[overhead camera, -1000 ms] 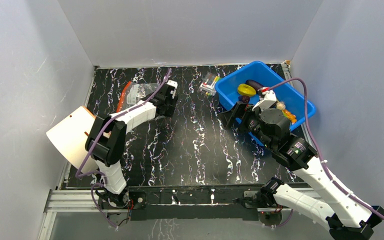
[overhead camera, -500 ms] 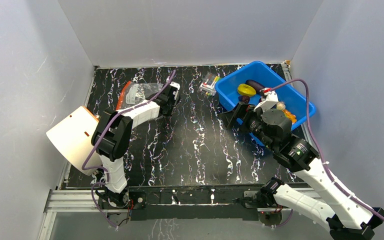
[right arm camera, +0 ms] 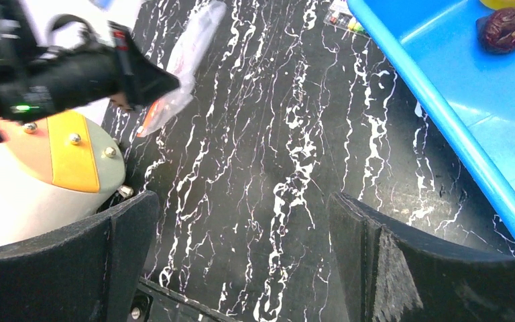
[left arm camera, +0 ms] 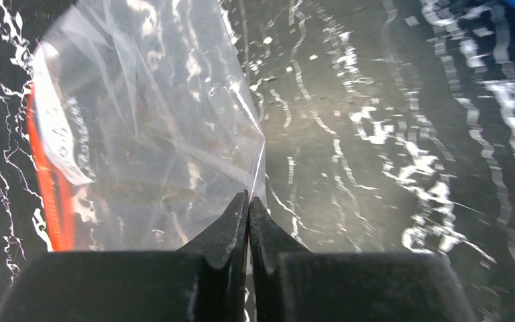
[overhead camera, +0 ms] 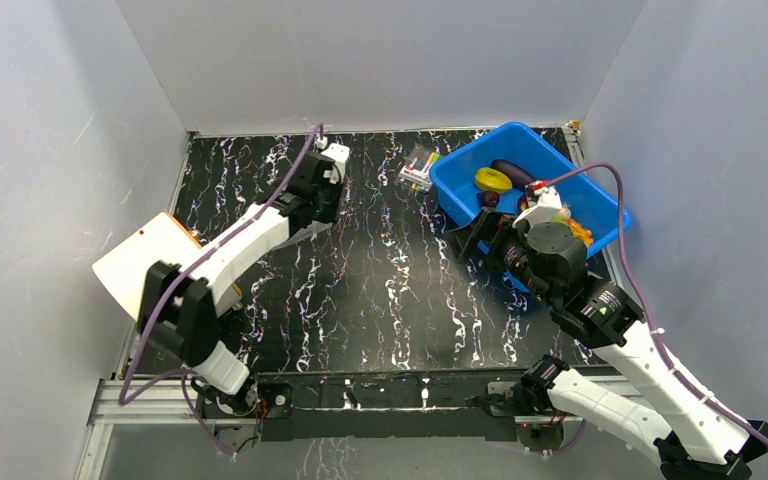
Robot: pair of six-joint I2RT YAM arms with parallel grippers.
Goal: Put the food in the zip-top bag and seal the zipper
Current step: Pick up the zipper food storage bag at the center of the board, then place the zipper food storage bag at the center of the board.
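The zip-top bag (left arm camera: 154, 127), clear and crinkly, hangs from my left gripper (left arm camera: 249, 198), which is shut on one of its corners. Its red-orange zipper (left arm camera: 50, 194) runs along the far left edge beside a white label (left arm camera: 57, 144). In the right wrist view the bag (right arm camera: 191, 54) dangles off the table below the left gripper. From above, my left wrist (overhead camera: 318, 185) hides it. The food lies in the blue bin (overhead camera: 600, 195): a yellow oval fruit, a dark eggplant (overhead camera: 510, 168) and a purple ball (overhead camera: 488, 199). My right gripper (right arm camera: 241, 221) stands open beside the bin, holding nothing.
A small clear packet of colourful sticks (overhead camera: 418, 168) lies just left of the bin. A white and orange cone-shaped object (overhead camera: 140, 275) sits at the table's left edge. Grey walls enclose the black marbled table (overhead camera: 390, 290) on three sides.
My left gripper has shut on the bag's corner and lifted it up and toward the back, its arm stretching out. The right arm has barely moved.
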